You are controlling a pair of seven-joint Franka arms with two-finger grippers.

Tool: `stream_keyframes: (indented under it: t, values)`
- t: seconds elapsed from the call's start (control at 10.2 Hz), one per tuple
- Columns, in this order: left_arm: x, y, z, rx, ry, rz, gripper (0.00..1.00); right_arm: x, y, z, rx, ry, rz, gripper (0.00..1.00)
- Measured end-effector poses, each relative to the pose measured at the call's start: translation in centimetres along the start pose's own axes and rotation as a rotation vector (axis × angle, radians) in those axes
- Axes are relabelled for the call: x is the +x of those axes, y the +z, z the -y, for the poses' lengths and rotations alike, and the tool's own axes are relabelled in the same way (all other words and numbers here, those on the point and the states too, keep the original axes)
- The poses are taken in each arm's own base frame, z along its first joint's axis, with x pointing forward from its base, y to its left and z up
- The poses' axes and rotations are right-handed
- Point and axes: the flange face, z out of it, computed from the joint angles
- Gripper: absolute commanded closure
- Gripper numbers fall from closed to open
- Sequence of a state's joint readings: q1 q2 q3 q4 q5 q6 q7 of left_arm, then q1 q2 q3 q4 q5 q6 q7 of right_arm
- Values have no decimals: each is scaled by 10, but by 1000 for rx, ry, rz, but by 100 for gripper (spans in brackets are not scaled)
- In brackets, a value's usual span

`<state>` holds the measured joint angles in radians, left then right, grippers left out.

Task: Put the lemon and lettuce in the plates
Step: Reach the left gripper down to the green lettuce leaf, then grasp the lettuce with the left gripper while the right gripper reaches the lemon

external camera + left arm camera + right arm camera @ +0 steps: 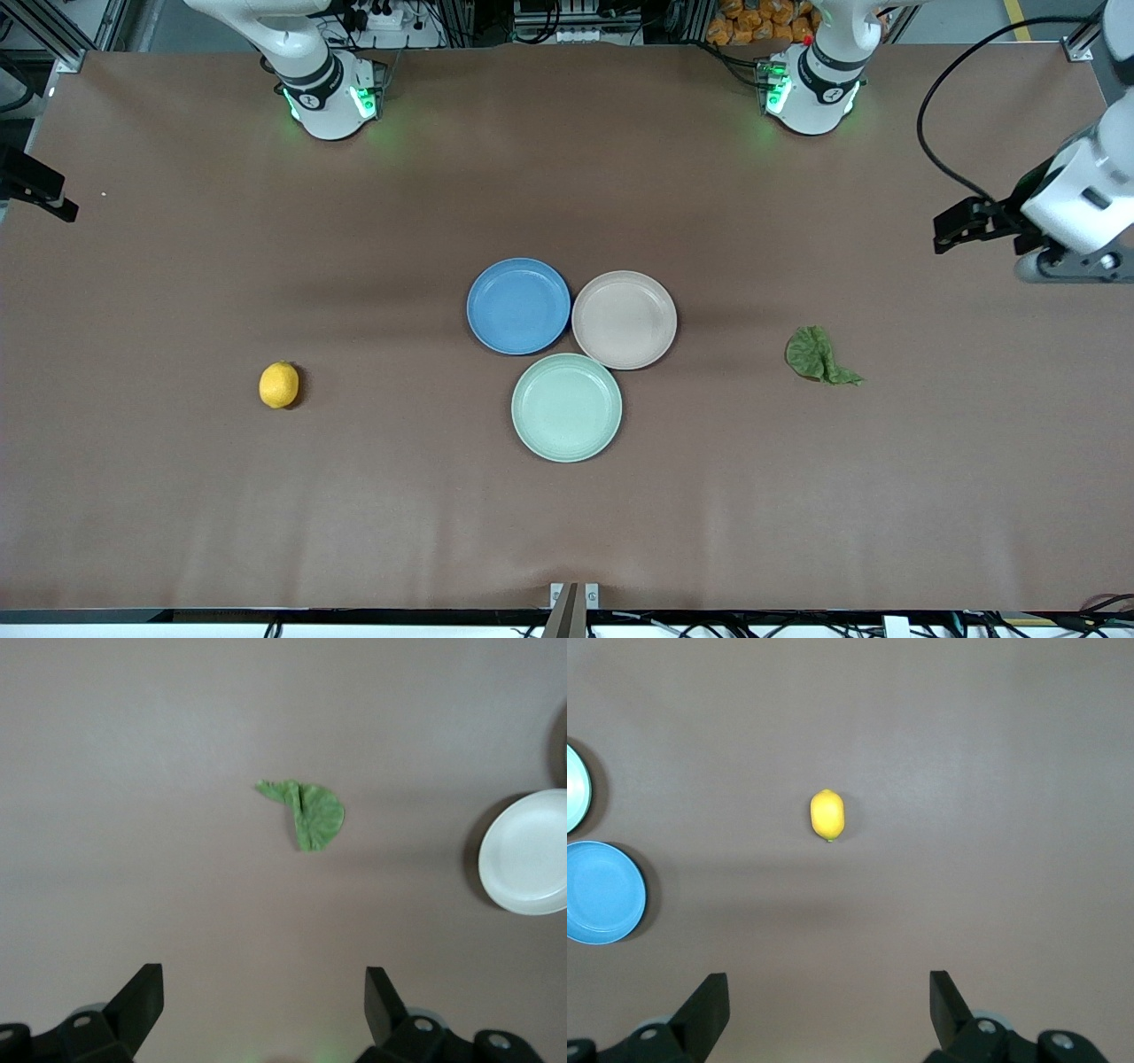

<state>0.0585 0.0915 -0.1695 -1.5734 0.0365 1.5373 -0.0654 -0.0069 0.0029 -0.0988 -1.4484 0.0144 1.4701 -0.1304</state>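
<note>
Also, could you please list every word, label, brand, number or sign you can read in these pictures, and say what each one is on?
None: no readable text shows in any view.
The lemon, the lettuce, the blue plate, the pinkish-beige plate and the mint-green plate are all plain.
The brown table bears no markings.
The left pincer and the right pincer show no labels.
</note>
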Motion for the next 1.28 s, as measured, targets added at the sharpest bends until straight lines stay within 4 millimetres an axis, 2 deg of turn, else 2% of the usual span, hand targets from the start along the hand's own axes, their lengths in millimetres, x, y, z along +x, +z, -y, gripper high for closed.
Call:
stream_keyframes:
  t: [0.2,0.3,0.49,0.69,0.79,0.98,1.28]
  values:
    - [21,50,1,-7,2,70,0,0,1,0,0,1,1,0]
    - [34,82,1,-12,3,75,0,0,1,-1,0,1,2,0]
    - [45,137,-2,-19,8,64,0,1,2,-1,0,1,5,0]
    - [51,205,-6,-30,12,43,0,5,10,-1,0,2,14,0]
    - [53,234,-7,-36,12,37,0,11,17,-2,0,2,19,0]
    - [60,279,-8,-50,12,32,0,31,45,-3,-3,2,33,0]
    - [71,327,-11,-67,10,23,0,62,96,-2,-6,-3,62,0]
